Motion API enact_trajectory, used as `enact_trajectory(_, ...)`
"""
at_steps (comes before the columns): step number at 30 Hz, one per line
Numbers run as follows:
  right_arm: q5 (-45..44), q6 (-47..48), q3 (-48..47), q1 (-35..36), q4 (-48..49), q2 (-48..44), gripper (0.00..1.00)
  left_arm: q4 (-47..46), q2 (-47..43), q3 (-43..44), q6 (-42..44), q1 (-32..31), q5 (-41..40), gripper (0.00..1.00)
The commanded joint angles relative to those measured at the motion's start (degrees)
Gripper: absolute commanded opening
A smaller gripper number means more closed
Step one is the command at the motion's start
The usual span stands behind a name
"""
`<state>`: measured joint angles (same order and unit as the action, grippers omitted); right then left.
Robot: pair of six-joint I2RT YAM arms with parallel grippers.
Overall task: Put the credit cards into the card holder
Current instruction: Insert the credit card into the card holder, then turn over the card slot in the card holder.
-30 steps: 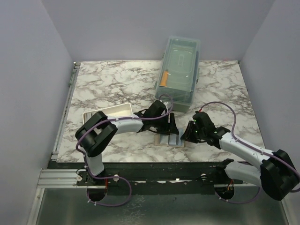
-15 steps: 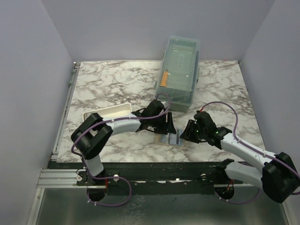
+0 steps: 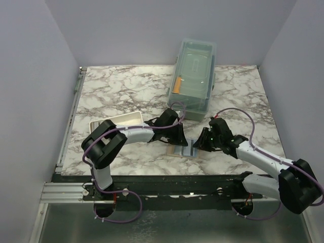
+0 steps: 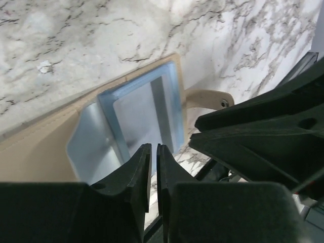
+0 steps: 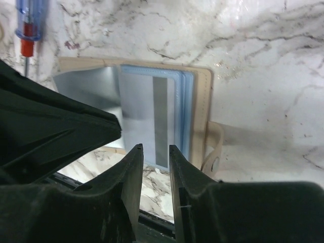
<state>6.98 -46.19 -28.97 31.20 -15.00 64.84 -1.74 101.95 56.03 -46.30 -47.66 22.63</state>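
Note:
The card holder (image 3: 185, 151) lies open on the marble near the front edge, tan outside (image 5: 204, 96) and light blue inside (image 4: 174, 101). A silvery credit card (image 5: 147, 114) with a grey stripe rests in its blue pocket (image 4: 147, 119). My left gripper (image 3: 178, 135) hovers over the middle of the holder. Its jaws (image 4: 154, 150) are shut to a thin slit, with nothing between them. My right gripper (image 3: 201, 142) sits at the holder's right edge, its jaws (image 5: 155, 148) open and holding nothing. Each gripper shows as a black mass in the other's wrist view.
A large translucent lidded box (image 3: 194, 76) with an orange stick (image 3: 175, 87) inside stands just behind the grippers. A white tray (image 3: 121, 120) sits to the left, partly under the left arm. A red-and-blue-handled screwdriver (image 5: 26, 28) lies beyond the holder.
The left gripper's jaws have closed from wide open to a thin slit, and it has shifted slightly over the holder. The right gripper has shifted a little and narrowed.

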Motion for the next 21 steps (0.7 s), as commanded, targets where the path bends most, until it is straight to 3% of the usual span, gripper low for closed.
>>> enact_trajectory(1,4.3,0.6,1.1,-1.7,5.6,0.9,0.30,-1.0,1.8,0.0,0.1,0.9,-0.4,0.14)
enact_trajectory(21,6.7,0.5,3.1,-3.0,7.4,3.3,0.40,-0.6,4.3,-2.8,-0.5,2.0,-2.2,0.05)
